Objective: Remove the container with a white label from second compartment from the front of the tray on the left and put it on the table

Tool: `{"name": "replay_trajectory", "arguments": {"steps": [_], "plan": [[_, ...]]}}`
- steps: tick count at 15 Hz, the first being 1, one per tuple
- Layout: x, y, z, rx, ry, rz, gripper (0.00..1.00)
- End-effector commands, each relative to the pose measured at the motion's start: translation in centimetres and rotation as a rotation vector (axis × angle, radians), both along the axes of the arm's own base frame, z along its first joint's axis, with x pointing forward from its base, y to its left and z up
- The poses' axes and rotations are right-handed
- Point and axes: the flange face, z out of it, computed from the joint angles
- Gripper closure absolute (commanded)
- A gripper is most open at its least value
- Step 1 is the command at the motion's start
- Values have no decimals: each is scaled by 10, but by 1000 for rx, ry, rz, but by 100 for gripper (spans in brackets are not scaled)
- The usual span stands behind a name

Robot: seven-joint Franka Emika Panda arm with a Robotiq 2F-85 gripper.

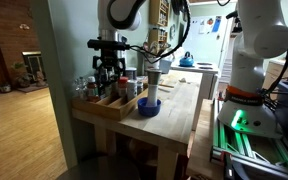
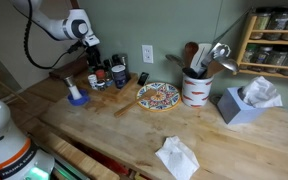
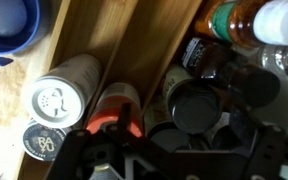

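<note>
claw (image 1: 106, 70) above long light-wood divided tray (image 1: 106, 108), opening: fully open | risk: dark-lidded jars (image 3: 192, 108) packed tight in tray; descending claw clips neighbours, tips them

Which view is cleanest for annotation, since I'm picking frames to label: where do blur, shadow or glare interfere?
Wrist view: soft focus up close, the gripper a dark silhouette, a white cap blown out. In an exterior view, the tray sits dim against a bright background, with a green glow. In an exterior view, the table is evenly lit, the clearest.
</note>
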Motion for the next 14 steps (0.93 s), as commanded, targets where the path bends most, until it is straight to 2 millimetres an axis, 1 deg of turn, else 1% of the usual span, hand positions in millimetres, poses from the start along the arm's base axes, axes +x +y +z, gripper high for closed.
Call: {"name": "replay_trajectory", "arguments": {"steps": [1,7,14], "plan": [[3,1,-10,27,-15,-34,0],[6,2,-14,33,-7,-55,0],[-3,6,-1,18,28,-91,0]]}}
